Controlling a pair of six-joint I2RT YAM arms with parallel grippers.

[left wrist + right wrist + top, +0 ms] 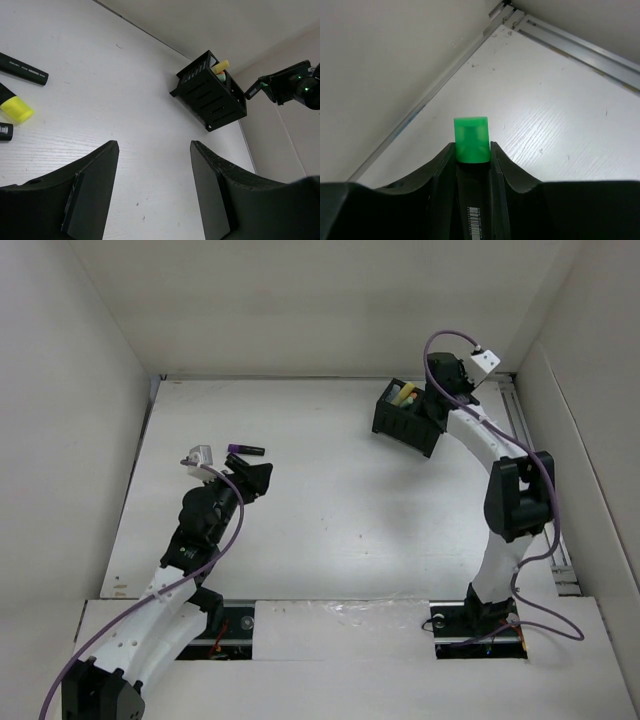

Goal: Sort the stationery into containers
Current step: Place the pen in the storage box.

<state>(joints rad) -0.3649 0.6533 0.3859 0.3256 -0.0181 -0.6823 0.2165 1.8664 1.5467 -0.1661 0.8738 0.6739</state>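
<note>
At upper right of the top view, your right end effector (447,380) was clamped on a green-capped marker (471,139). The marker's long axis ran along the fingers, cap foremost. Organiser box (405,422): just beside that end effector, to its lower left, with a yellow pen (405,395) standing inside. Your right arm was far the nearer. Left end effector (155,145): jaws part open, empty. A black marker (22,69) and a yellow highlighter (15,107) lay on the table (330,500), well apart from the box.
</note>
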